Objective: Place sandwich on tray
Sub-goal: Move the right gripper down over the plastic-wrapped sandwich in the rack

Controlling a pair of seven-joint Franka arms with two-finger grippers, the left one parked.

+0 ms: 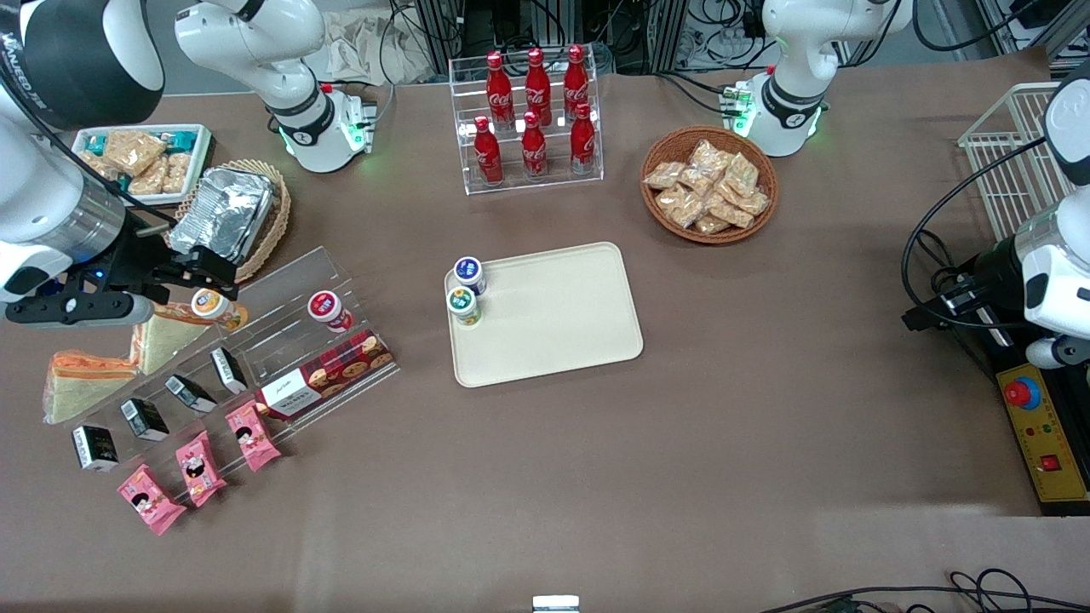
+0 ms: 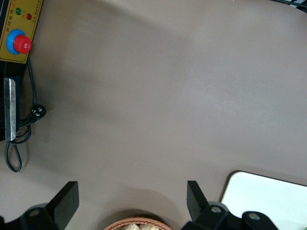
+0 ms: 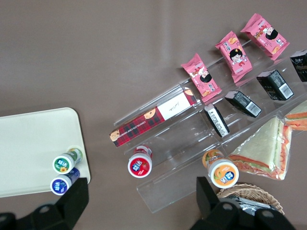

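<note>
Orange-banded sandwich [image 1: 85, 380] is seen on the clear display stand [image 1: 281, 332], nearer the front camera than the end effector [image 1: 223, 271], which hangs above it, fingers spread wide, nothing held. Tray [image 1: 553, 328] lies near the middle of the table [image 1: 596, 477].

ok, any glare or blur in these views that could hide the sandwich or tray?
Front view: even light, no glare on the tray; the sandwich is sharp, and the gripper hovers above the other wedge. Right wrist view: the clear acrylic rack gives faint edge reflections, but both wedges read clearly. Left wrist view: soft shadow on bare table, only a tray corner visible.
</note>
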